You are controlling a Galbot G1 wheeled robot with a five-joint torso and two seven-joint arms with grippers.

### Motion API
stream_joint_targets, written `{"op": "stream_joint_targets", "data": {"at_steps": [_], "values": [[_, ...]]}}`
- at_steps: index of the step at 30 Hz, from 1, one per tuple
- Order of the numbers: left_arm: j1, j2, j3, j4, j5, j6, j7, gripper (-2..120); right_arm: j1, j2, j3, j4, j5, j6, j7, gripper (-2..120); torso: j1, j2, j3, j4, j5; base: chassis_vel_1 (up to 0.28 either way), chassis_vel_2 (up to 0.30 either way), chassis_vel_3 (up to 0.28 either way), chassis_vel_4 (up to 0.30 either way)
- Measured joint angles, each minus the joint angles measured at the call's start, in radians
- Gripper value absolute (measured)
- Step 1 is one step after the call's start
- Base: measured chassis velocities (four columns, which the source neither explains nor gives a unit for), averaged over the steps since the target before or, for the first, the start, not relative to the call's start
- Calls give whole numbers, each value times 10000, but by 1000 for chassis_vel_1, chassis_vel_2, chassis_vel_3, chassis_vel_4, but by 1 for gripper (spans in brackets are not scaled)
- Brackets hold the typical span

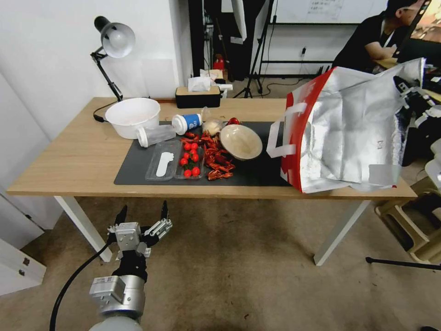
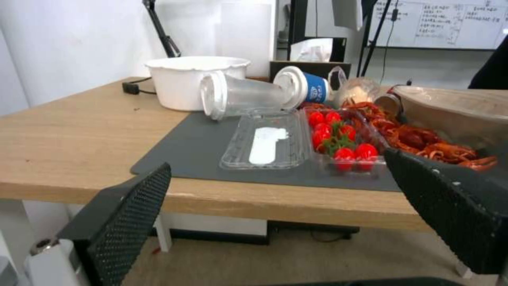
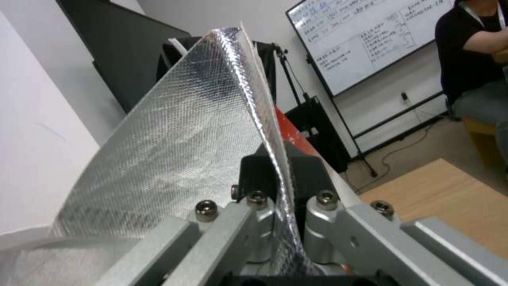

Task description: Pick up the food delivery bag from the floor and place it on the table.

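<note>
The food delivery bag (image 1: 340, 133) stands tilted on the right end of the table (image 1: 69, 156), its silver foil lining facing me, with red trim and white strap handles on its left side. My right gripper (image 1: 406, 89) is at the bag's upper right edge. In the right wrist view this gripper (image 3: 278, 178) is shut on the foil edge (image 3: 174, 151). My left gripper (image 1: 143, 212) hangs open over the floor (image 1: 239, 276), just below the table's front edge. The left wrist view shows its black fingers (image 2: 132, 206) wide apart with nothing between them.
On the dark mat (image 1: 138, 165) lie two tipped cups (image 1: 156, 134), a tray of cherry tomatoes (image 1: 189, 158), crayfish (image 1: 216, 158) and a beige bowl (image 1: 240, 141). A white bowl, desk lamp (image 1: 115, 41) and tissue box (image 1: 198, 96) stand behind. A stool (image 1: 413, 225) stands right of the table.
</note>
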Motion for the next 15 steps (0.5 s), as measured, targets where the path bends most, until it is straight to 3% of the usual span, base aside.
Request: {"op": "stream_joint_targets", "data": {"at_steps": [7,14,15], "values": [[-15,-1,-5,0,1,0,4,100,39,-13,-56,20,-140,-68,-12,0,0,0,0,0,0,0,0,0,0],[-34,39,-15,2,-9,8,12,100,109,3,-147,40,-113,-98,-65,21,0,0,0,1,0,0,0,0,0],[-68,49,-16,7,-31,27,14,100,118,6,-158,18,-90,-106,-82,30,0,-1,0,0,0,0,0,0,0]]}}
